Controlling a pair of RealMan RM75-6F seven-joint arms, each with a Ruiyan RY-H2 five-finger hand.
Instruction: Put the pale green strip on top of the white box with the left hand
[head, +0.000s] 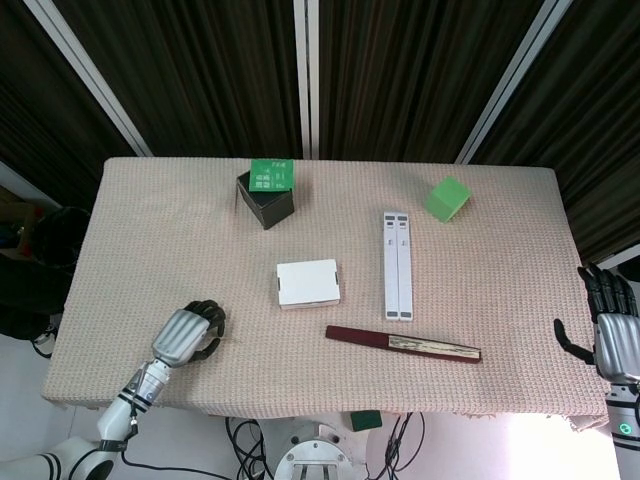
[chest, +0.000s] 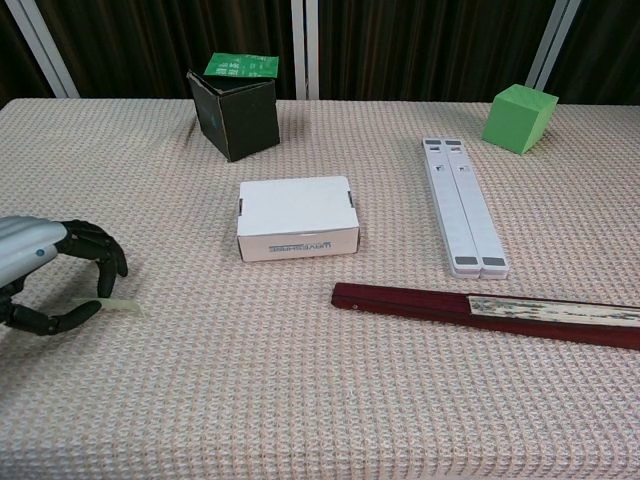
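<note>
Left hand (chest: 45, 275) curls over the pale green strip (chest: 120, 305) lying flat on the desk (chest: 300, 400), fingertips closing on its end; pinch firmly before lifting toward the white box (chest: 297, 217) up and right of it

Dark pleated curtains (head: 400, 70) split by white posts (head: 307, 75) behind; beige woven cloth over the worktop (head: 150, 230); pale floor (head: 20, 400) below.

woven beige table (head: 150, 230) — white box (head: 308, 283), green cube (head: 448, 197), closed fan (head: 402, 343).
</note>
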